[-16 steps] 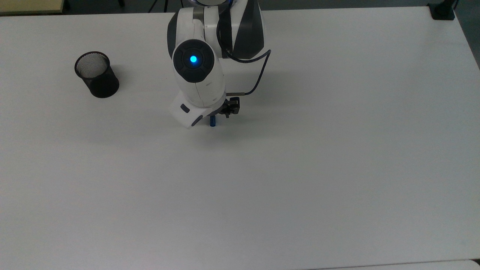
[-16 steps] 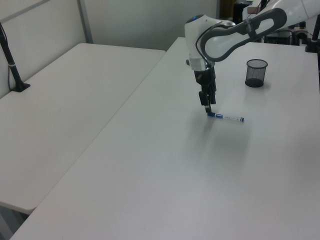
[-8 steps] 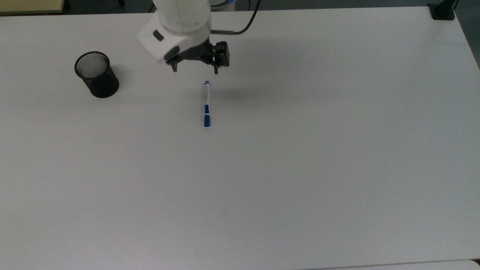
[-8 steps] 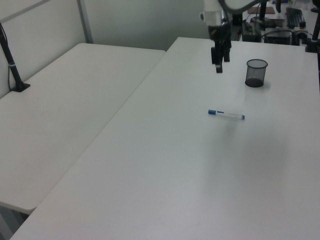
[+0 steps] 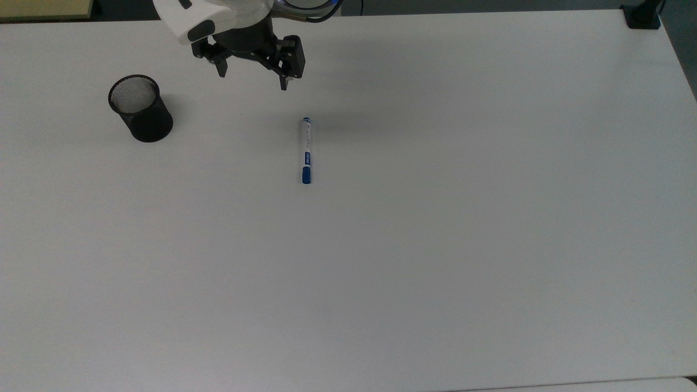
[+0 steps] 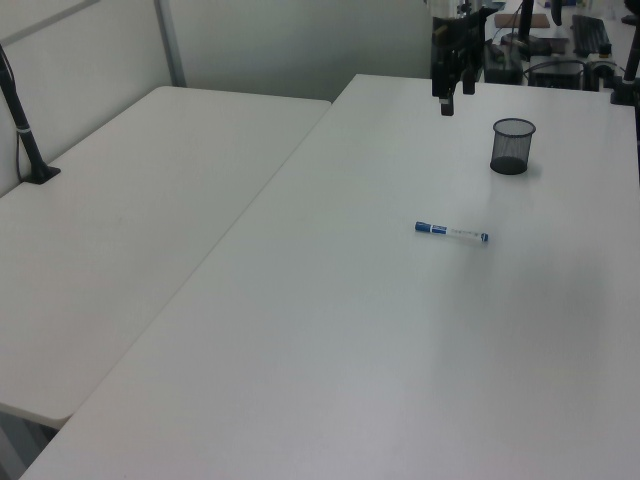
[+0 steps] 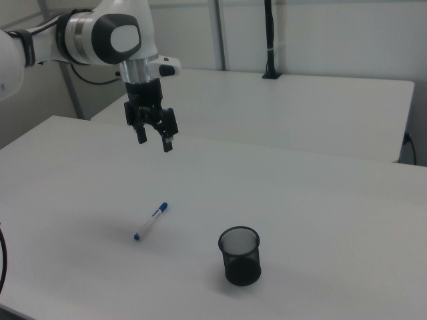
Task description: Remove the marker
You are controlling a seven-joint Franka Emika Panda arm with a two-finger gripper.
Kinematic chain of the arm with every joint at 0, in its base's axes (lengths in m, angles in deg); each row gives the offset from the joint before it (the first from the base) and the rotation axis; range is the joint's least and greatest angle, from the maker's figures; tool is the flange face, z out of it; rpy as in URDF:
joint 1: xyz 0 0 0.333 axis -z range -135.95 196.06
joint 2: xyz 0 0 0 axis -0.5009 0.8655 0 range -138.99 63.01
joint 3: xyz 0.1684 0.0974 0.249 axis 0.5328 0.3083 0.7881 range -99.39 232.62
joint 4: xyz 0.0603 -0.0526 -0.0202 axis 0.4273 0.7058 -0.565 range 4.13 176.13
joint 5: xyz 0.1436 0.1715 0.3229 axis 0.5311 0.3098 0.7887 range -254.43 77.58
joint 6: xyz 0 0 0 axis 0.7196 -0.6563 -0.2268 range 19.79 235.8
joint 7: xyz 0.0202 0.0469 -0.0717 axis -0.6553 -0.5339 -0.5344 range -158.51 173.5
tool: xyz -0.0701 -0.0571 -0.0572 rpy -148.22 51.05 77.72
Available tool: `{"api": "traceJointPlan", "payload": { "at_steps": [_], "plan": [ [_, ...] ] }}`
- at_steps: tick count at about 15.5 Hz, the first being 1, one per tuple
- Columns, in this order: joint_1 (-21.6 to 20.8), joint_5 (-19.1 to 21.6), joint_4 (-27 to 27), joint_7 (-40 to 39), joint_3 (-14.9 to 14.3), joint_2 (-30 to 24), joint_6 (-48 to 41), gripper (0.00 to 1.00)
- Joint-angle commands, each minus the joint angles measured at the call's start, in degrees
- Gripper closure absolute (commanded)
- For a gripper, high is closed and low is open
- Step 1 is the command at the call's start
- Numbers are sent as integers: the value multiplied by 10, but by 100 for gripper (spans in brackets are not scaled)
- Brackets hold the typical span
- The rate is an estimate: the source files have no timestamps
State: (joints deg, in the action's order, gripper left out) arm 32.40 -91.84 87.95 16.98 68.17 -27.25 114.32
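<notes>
Gripper [image 5: 251, 79] hanging spread and empty, raised well above the tabletop, near the far edge in the top view. Carrying nothing between the fingers [image 7: 167, 143].

Marker [image 5: 306, 151] lying flat on the white table [image 5: 435, 245], well apart from the black mesh cup [image 5: 140, 108], blue cap [image 5: 306, 175] pointing away from the arm in the top view.

Judging the handling: likely light, stiff and smooth, with a round barrel apt to be rolling or slipping under a careless pinch. Probably best taking hold across the white barrel near the middle, jaws set crosswise to the length.

Offering plenty of bare room on every side of the marker. Seeing a second table [image 7: 320, 100] adjoining in the right view.
</notes>
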Motion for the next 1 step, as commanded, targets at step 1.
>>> {"api": "traceJointPlan", "payload": {
  "at_steps": [1],
  "plan": [
    [-2, -8, 19, 24, -1, -19, -4, 0]
  ]
}}
